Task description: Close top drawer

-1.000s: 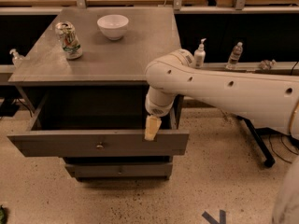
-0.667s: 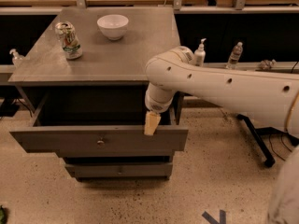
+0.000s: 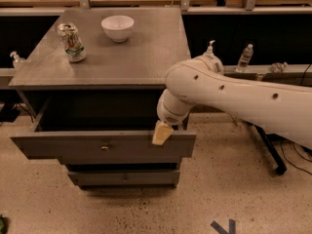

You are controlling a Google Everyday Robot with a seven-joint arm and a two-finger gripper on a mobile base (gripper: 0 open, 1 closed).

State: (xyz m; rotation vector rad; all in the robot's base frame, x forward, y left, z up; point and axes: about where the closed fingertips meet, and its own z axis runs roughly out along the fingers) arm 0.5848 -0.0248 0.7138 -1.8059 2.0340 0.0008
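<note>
We see the top drawer (image 3: 58, 147) pulled well out from under the bench (image 3: 146, 57), its dark inside open to view and its front standing clear of the slimmer drawer (image 3: 124, 178) below. The pincer (image 3: 162, 133) sits at the upper edge of the drawer front, right of the knob (image 3: 104, 147), and seems to touch that edge, though from this angle we cannot be sure. It is partly open, not clenched.

We judge the step in hand to be moving the pincer to a new place, with the drawer standing still. The next move calls for lowering the pincer in front of the drawer. If contact is off-centre, the drawer may skew and bind. A can (image 3: 71, 43) and a bowl (image 3: 117, 27) stand on the bench, well away from the arm.
</note>
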